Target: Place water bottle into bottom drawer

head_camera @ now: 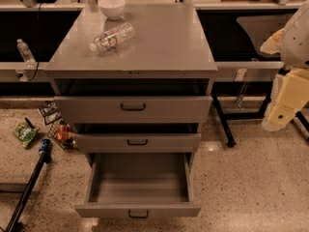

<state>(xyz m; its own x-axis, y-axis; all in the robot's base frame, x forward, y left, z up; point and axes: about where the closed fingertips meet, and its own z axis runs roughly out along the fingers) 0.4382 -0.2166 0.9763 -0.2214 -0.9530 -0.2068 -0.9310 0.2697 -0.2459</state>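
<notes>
Water bottle [112,37] is lying on its side on top of the cabinet [166,40], left of centre, cap pointing toward the cabinet's front-left corner, w/ a white bowl [111,7] sitting just behind it at the back edge. Bottom drawer [139,180] is standing pulled right out at the cabinet's foot, showing a plain grey inside. The gripper [280,112] is hanging well off to the cabinet's right, higher than the cabinet top, carrying nothing I can see. It's spread fully open. So the pick isn't done yet, imo. Risks: the bottle is round and crinkly, so an off-centre pinch is prob sending it rolling toward the cabinet's left edge, and reaching too deep is likely knocking the bowl. Top drawer and middle drawer [137,142] are both sticking out a bit from the cabinet front, so lowering the bottle too close in could be catching on them. Also a smaller upright bottle [24,52] is standing on the ledge left of the cabinet, which is the wrong target if they're mixed up.
</notes>
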